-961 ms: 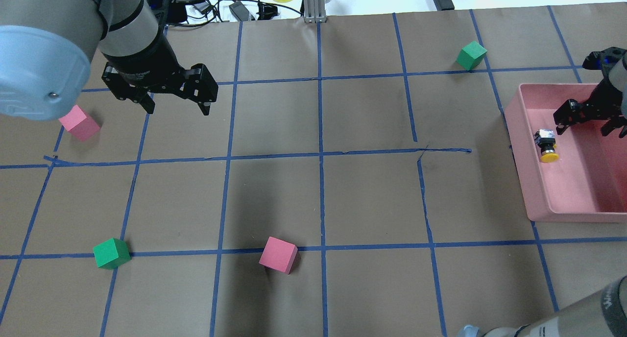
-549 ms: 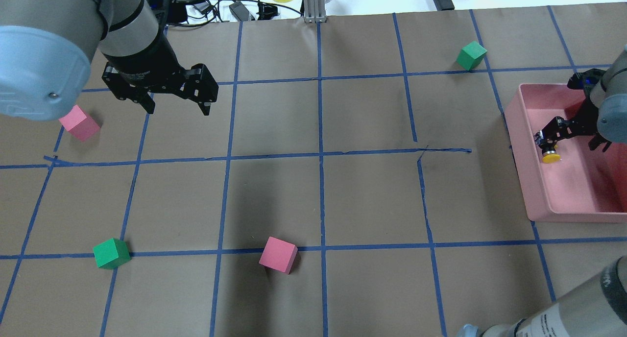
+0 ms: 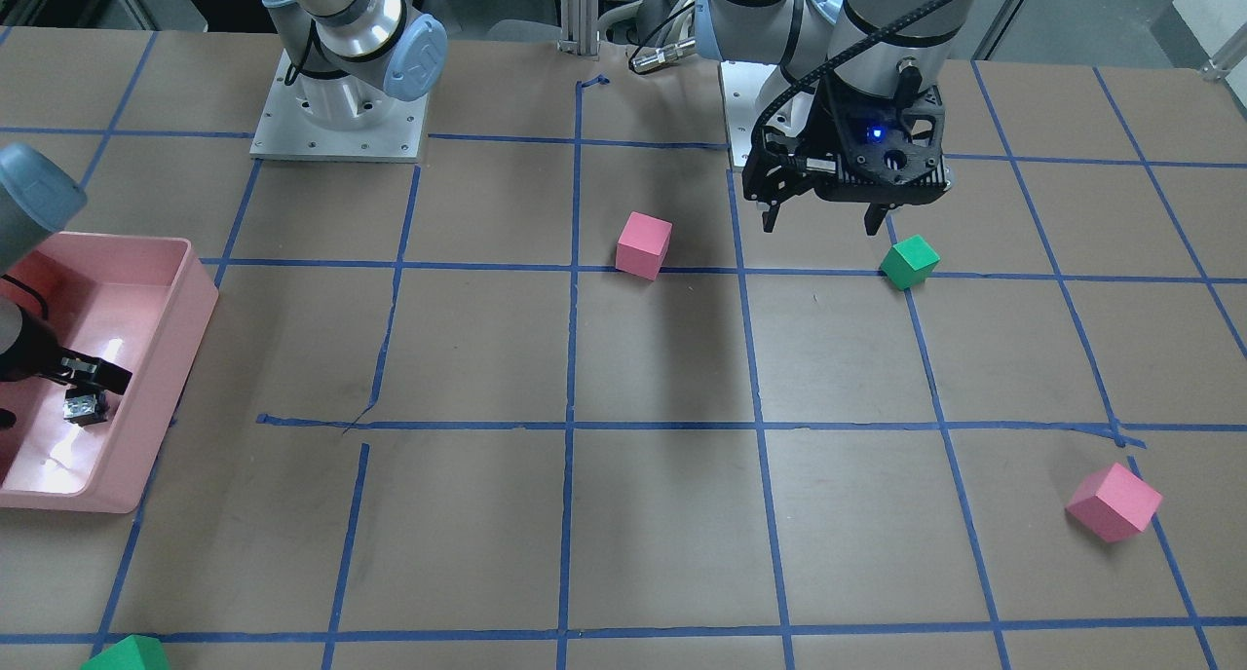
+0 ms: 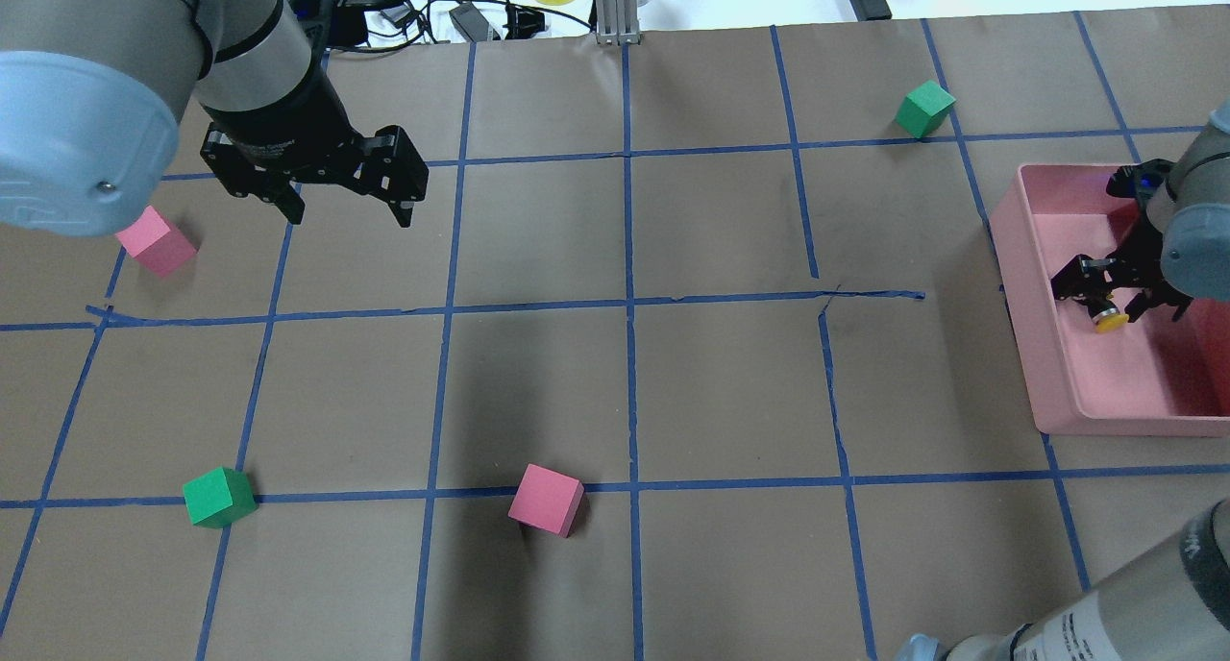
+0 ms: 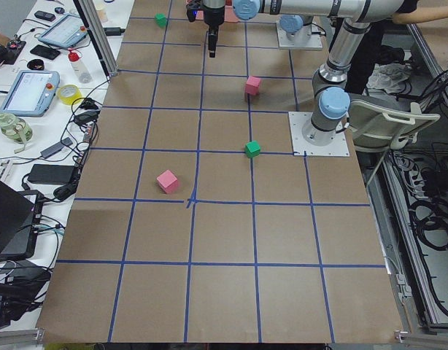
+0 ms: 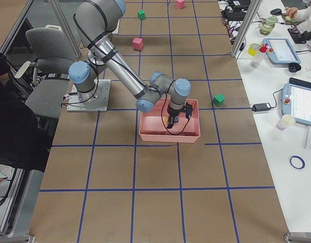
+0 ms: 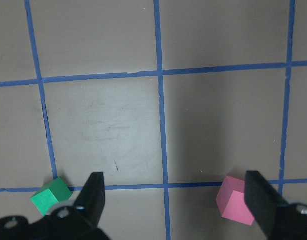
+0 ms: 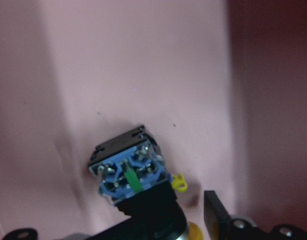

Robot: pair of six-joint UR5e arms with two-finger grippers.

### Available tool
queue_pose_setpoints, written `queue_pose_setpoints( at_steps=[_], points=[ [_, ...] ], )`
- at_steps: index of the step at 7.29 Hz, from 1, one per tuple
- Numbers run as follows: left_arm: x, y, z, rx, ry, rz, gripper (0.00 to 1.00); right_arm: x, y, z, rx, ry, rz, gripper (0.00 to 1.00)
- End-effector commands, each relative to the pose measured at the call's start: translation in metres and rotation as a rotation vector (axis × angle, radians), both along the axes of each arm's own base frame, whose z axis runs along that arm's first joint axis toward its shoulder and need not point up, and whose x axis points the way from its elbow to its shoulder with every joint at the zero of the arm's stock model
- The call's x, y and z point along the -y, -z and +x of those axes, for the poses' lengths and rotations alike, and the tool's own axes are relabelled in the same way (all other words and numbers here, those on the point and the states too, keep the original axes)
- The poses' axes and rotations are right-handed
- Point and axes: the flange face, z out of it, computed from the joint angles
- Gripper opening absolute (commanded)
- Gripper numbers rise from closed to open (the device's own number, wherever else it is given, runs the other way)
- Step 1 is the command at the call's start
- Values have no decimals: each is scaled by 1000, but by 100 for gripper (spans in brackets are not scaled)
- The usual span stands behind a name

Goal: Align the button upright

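Button [image 4: 1111, 319] lies on its side on the floor of the pink tray [image 4: 1057, 382], close to the tray wall that faces the table's middle. Its yellow cap points toward the robot and its terminal block points away. Right gripper [image 4: 1100, 299] is down inside the tray with its fingers spread either side of the button. In the right wrist view one finger [image 8: 216, 217] stands clear of the black collar, so the button is not clamped. Left gripper [image 4: 348, 217] hangs spread and empty, well apart from the tray. Green cube [image 4: 924, 108] sits outside the tray, near its far corner.
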Motion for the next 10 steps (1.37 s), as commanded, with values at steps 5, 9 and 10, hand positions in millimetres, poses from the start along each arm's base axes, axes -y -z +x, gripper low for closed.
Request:
queue_pose_setpoints(
  at_steps=[5, 9, 10],
  points=[
    [0, 0, 0, 0, 0, 2, 100, 20, -111, 20, -43, -17, -106, 0],
    [0, 0, 0, 0, 0, 2, 100, 44, -149, 49, -33, -27, -54, 54],
    [0, 0, 0, 0, 0, 0, 100, 33, -125, 50, -6, -36, -8, 100]
  ],
)
